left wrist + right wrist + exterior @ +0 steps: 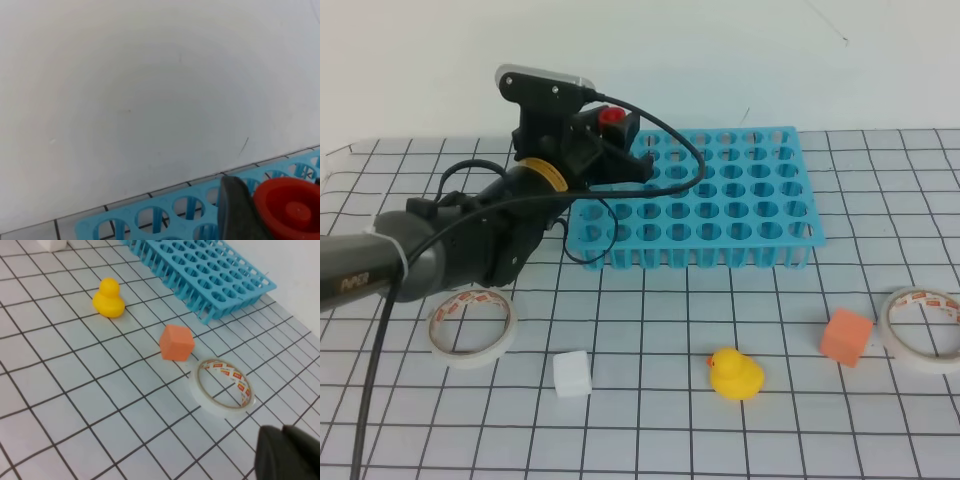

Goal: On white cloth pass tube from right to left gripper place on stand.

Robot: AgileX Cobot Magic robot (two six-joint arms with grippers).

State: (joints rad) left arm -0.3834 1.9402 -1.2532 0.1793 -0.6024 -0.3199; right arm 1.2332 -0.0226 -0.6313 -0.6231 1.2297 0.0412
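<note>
Down on the white cloth (75, 390), a yellow rubber duck (108, 299) sits left of centre, an orange cube (176, 342) just beyond it. A roll of tape (223, 387) lies flat beside the cube. The blue stand (210, 277) stretches across the top. The dark right gripper (290, 455) pokes in bottom right, jaws closed.

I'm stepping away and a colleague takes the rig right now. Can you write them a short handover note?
Left gripper: closed on the tube, red cap up, held over the back left corner of the blue stand.
Right gripper: shut and empty, off to the right above the white cloth, near a tape roll.
Done: the tube has passed to the left gripper.
Left: lower the tube into a hole of the stand and let go.
</note>
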